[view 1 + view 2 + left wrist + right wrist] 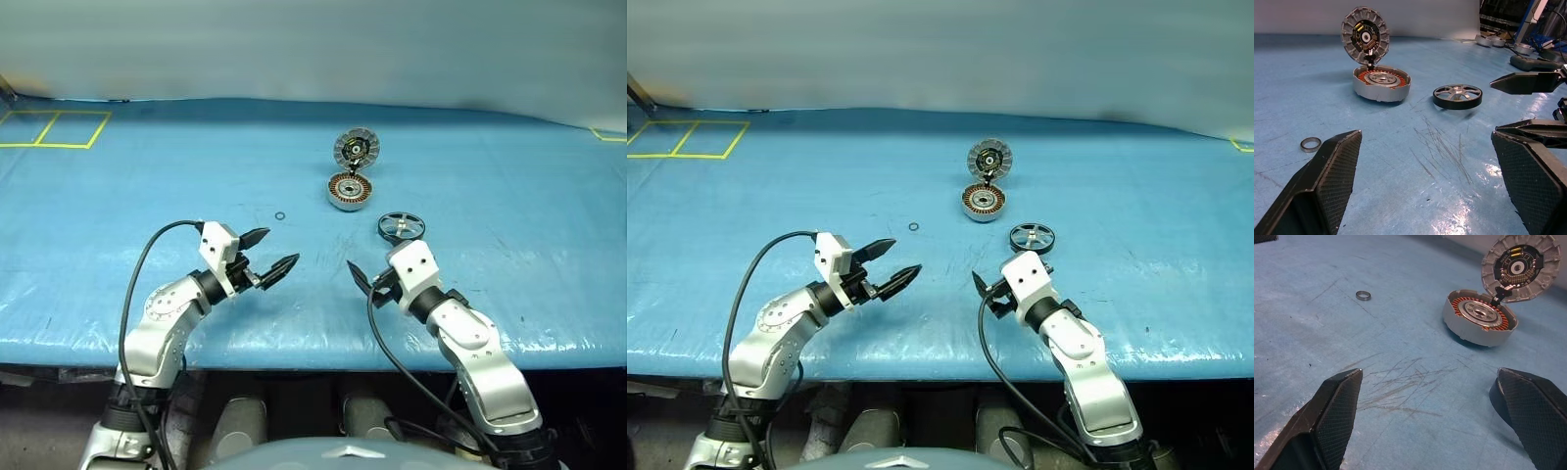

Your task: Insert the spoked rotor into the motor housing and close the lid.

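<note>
The blue table (118,196) carries everything, and both arms hang low over its near edge. The left gripper (270,253) and the right gripper (988,293) each have their jaws spread wide and hold nothing; they point toward each other, well short of the parts. Further out, right of centre, the motor housing (348,191) sits flat with its copper windings showing, and the lid (357,150) stands upright on its far edge, hinged open with its pale segments facing the robot. The spoked rotor (402,227) lies flat on the table just beside the housing, on its near right side and apart from it, just beyond the right gripper. A small ring (280,215) lies loose to the left of the housing. No step looks begun: the rotor is still outside the housing. The pick-up is the step in hand, and the right gripper seems best placed; it would need to reach forward, close on the thin rim, then carry the rotor over the windings.
</note>
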